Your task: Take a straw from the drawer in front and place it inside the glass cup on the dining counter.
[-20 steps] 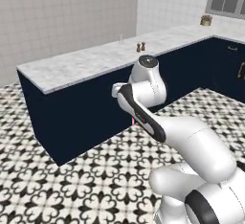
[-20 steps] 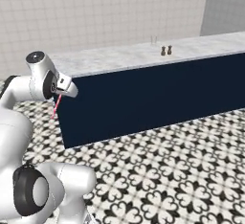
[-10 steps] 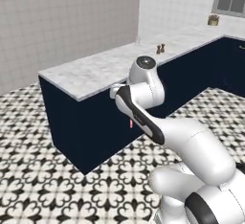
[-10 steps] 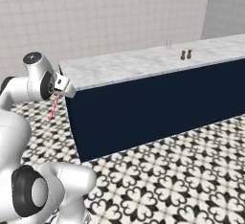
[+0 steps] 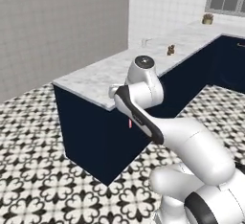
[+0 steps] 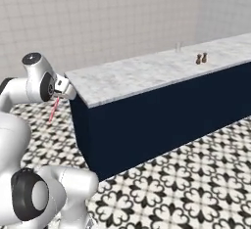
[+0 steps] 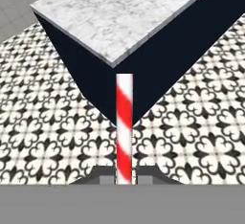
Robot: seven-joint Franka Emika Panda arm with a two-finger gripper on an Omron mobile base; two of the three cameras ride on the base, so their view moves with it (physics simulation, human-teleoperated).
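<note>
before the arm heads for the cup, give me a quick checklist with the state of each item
1. Straw clamped between the fingers: ok.
2. Straw out of the drawer and hanging free above the floor: ok.
3. Glass cup upright on the dining counter: ok.
4. Cup within reach, it stands far along the counter: not ok.
5. Brown shakers apart from the cup: ok.
6. Cup empty: cannot tell.

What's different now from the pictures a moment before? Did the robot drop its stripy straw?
No. The whole picture shifted because the base drove on, turning around the near end of the dining counter, so its corner now faces the cameras. The gripper stays shut on the straw, which hangs down from it as before. The glass cup and brown shakers sit unmoved on the counter.
</note>
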